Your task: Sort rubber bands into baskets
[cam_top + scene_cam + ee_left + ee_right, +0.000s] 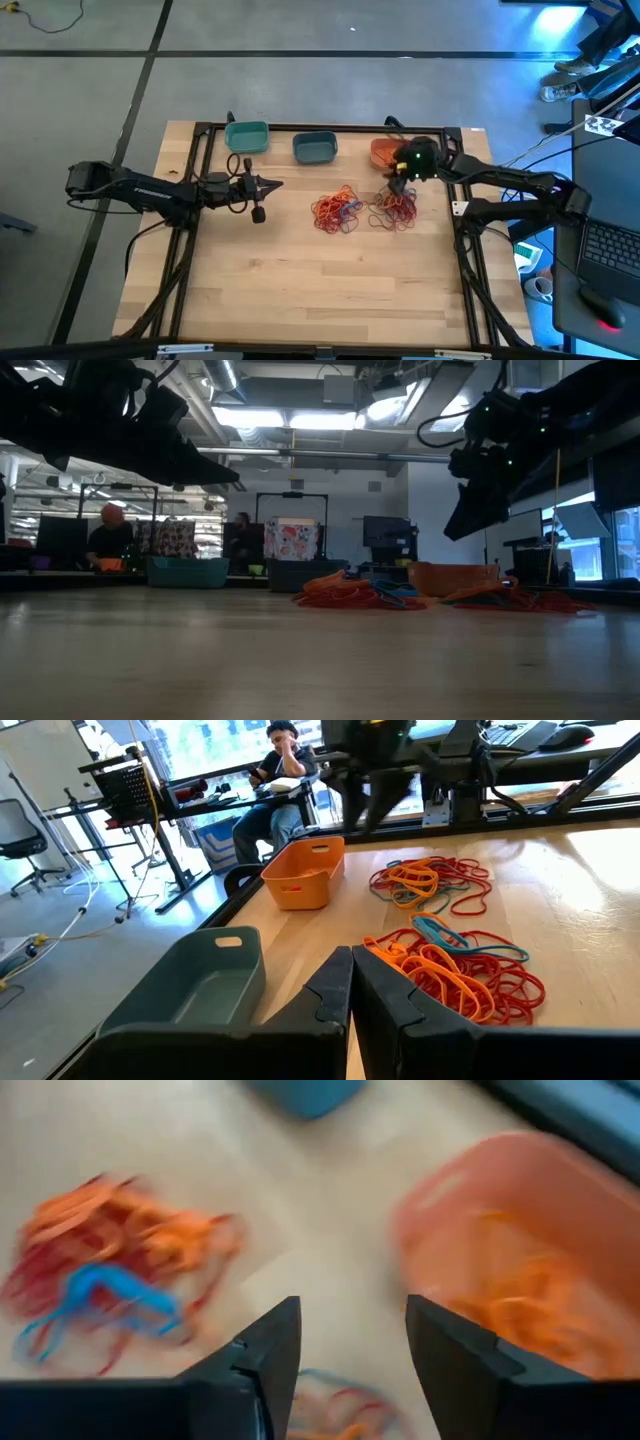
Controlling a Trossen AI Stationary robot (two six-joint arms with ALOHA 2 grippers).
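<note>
Rubber bands [338,209] lie in two tangled heaps of red, orange and a little blue at the centre of the high frame, on the pale wooden table [300,290] we see edged with a dark metal frame. The second heap [396,210] sits just right of the first, under the right arm. Behind them, along the table's upper edge, we find three smooth plastic baskets in a row: the teal basket [247,136], the slate blue basket [315,147] and the orange basket [384,150], which already holds orange loops in the right wrist view. The right gripper [345,1355] hangs beside the orange basket's rim, above the table, its two dark fingers spread apart with nothing between them. The left gripper [273,183] hovers at centre left, level, fingers pressed together and empty. Beyond the table we see grey concrete floor, desks, and a seated person [275,790] in the left wrist view's upper middle.
</note>
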